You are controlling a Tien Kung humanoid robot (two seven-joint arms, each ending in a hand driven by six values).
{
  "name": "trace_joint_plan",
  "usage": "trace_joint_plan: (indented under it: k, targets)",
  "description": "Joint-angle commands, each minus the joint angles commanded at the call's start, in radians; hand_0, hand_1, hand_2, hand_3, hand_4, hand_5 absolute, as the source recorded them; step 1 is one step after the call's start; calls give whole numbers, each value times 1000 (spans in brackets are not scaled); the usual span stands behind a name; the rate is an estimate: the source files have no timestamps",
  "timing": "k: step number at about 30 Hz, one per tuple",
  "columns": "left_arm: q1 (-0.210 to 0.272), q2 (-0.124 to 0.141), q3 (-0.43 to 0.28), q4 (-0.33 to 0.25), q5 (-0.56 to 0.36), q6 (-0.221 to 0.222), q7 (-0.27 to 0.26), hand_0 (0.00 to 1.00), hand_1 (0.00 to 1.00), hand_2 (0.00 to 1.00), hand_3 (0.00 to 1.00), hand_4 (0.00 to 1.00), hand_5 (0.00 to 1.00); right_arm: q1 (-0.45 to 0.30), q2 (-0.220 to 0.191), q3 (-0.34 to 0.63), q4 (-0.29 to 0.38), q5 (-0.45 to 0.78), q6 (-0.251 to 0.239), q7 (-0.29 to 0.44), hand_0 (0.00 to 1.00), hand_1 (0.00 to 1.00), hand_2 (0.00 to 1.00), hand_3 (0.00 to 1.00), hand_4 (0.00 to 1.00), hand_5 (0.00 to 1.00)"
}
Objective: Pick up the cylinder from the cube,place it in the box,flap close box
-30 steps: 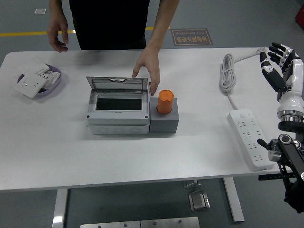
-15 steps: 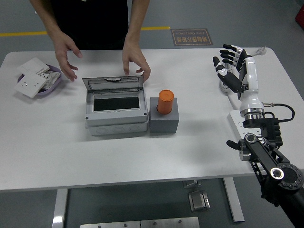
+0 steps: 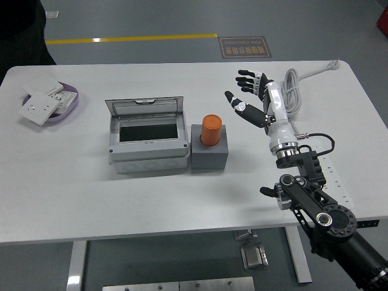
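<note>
Person's hands gone; right hand (image 3: 254,100) nearer cylinder (image 3: 211,130).

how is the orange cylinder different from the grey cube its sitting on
The cylinder is bright orange and round, standing upright; the cube is dull grey with flat sides and square corners. The cylinder is narrower than the cube, leaving grey rim showing around it. The cylinder rests on the cube, while the cube rests on the table. Both sit just right of the open box, untouched by the right hand.
</note>
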Motion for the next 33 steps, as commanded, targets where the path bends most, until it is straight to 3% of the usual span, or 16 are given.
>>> trace_joint_plan:
  k: [15, 33]
  targets:
    - [-13, 2, 4, 0, 10, -4, -2, 576, 590, 550, 576, 602, 230, 63, 40, -140, -159, 93, 19, 19, 692, 660, 594, 677, 848, 157]
    - [-25, 5, 6, 0, 20, -9, -6, 576, 589, 549, 575, 600, 230, 121, 47, -245, -251, 119, 32, 1, 677, 646, 553, 657, 849, 159]
